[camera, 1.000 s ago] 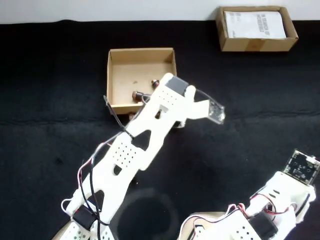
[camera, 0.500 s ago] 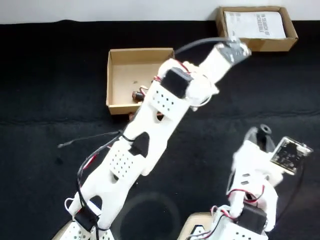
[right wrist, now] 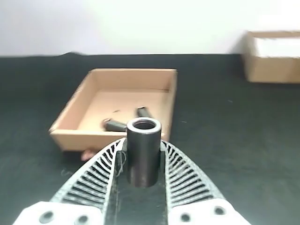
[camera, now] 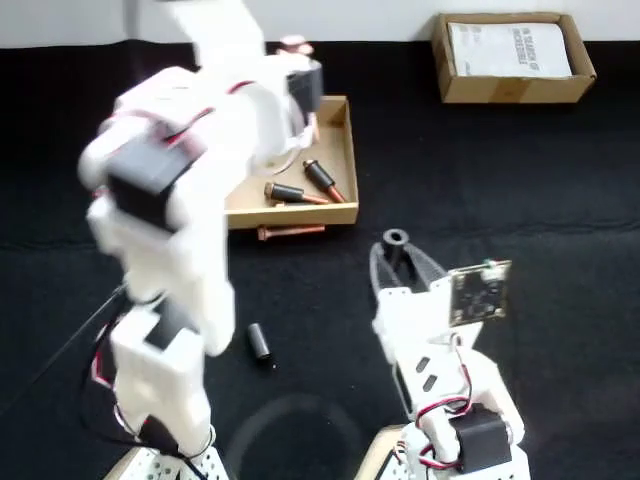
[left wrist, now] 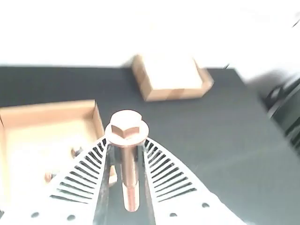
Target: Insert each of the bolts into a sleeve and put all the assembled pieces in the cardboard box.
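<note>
The raised white left arm (camera: 170,200) covers part of the open cardboard box (camera: 300,214) on the black tabletop (camera: 560,200) in the high view, hiding its back left corner. A smaller cardboard box holding printed paper (camera: 512,55) sits at the far right corner.

The left gripper (left wrist: 126,140) is closed narrowly on a copper flanged hex bolt (left wrist: 126,130). The bolt's long axis runs between the fingers, with the head past the tips and the end of the shank in view. The right gripper (right wrist: 143,145) clamps an upright black cylindrical sleeve (right wrist: 144,152), bore upward, near the box's front corner.

Two sleeved bolts (camera: 290,192) (camera: 322,178) lie in the box. A loose copper bolt (camera: 290,232) lies just outside, parallel to the front wall. A loose black sleeve (camera: 260,342) lies on the tabletop, well apart from the box.
</note>
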